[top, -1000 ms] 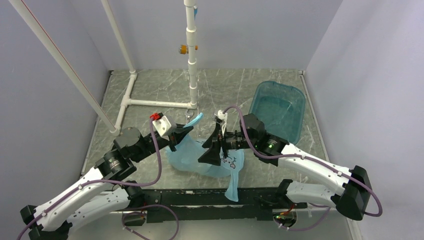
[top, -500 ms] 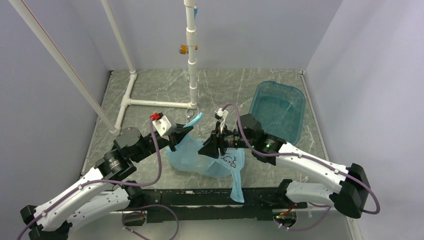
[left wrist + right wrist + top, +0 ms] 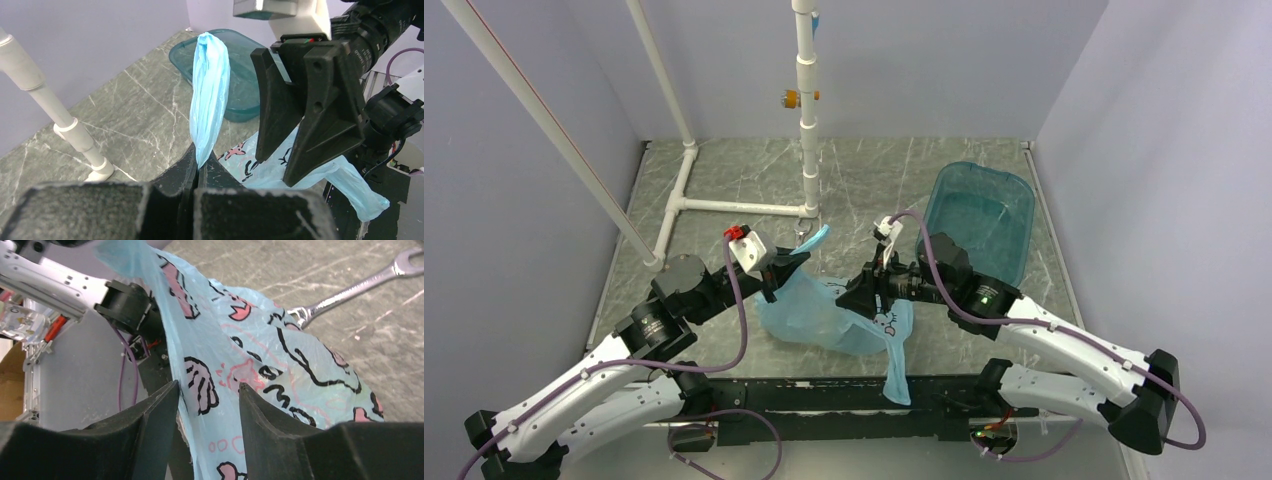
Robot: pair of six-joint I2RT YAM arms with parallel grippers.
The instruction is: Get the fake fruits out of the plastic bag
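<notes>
The light blue plastic bag with dark and pink prints lies crumpled at the table's near middle. My left gripper is shut on one twisted handle of the bag and holds it up; in the left wrist view the strip rises from between the closed jaws. My right gripper hangs over the bag's right side, jaws apart. In the right wrist view the printed film fills the gap between the fingertips. The fake fruits are hidden; none shows through the film.
A teal tub stands at the back right. A white pipe frame with an upright post occupies the back left. A metal wrench lies on the marble top just behind the bag. The bag's other handle hangs over the near edge.
My right gripper has shifted slightly to the right over the bag and its jaws have narrowed. The left gripper has kept its hold on the handle without moving.
</notes>
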